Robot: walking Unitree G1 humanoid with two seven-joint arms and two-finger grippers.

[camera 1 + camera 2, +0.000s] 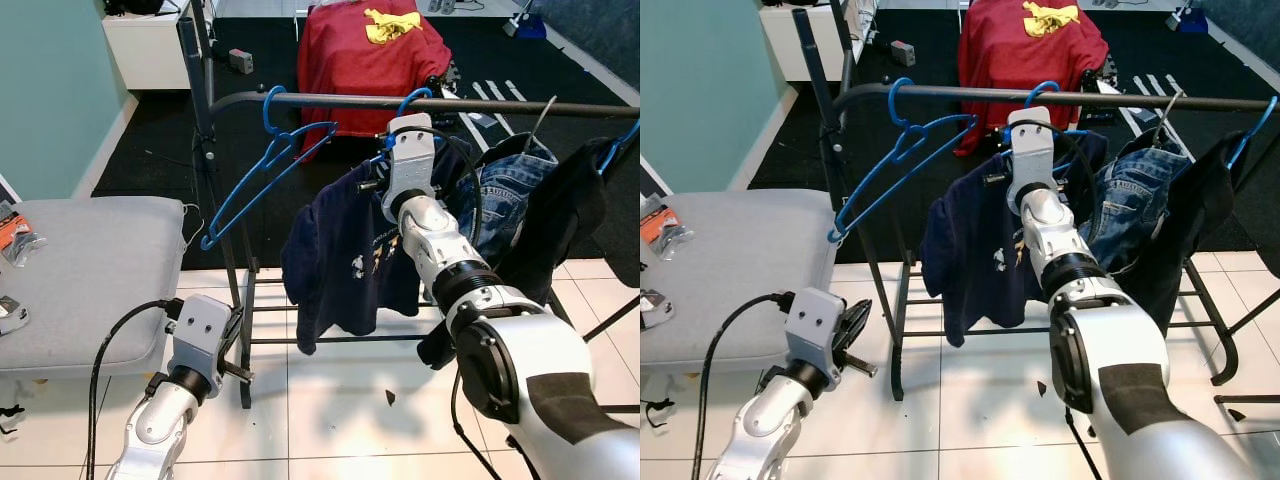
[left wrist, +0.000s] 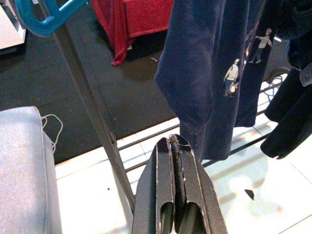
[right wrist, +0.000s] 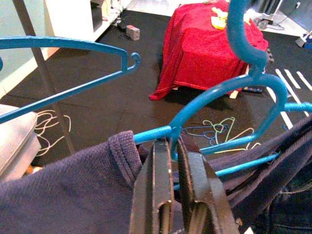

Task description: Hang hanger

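A blue hanger (image 3: 214, 100) carries a navy T-shirt (image 1: 345, 255). Its hook (image 1: 413, 97) curls over the dark rail (image 1: 500, 106) of the clothes rack. My right gripper (image 3: 173, 146) is raised to the rail and shut on this hanger just below the hook, at the shirt's collar. Left of it on the rail hangs an empty blue hanger (image 1: 265, 160), tilted. My left gripper (image 2: 175, 146) is low in front of the rack's left post, shut with nothing in it.
Jeans (image 1: 500, 195) and a dark garment (image 1: 570, 210) hang right of the shirt. A grey padded bench (image 1: 90, 270) stands at the left. Behind the rack are a red-draped object (image 1: 370, 55) and a white cabinet (image 1: 150, 40). White tiled floor lies below.
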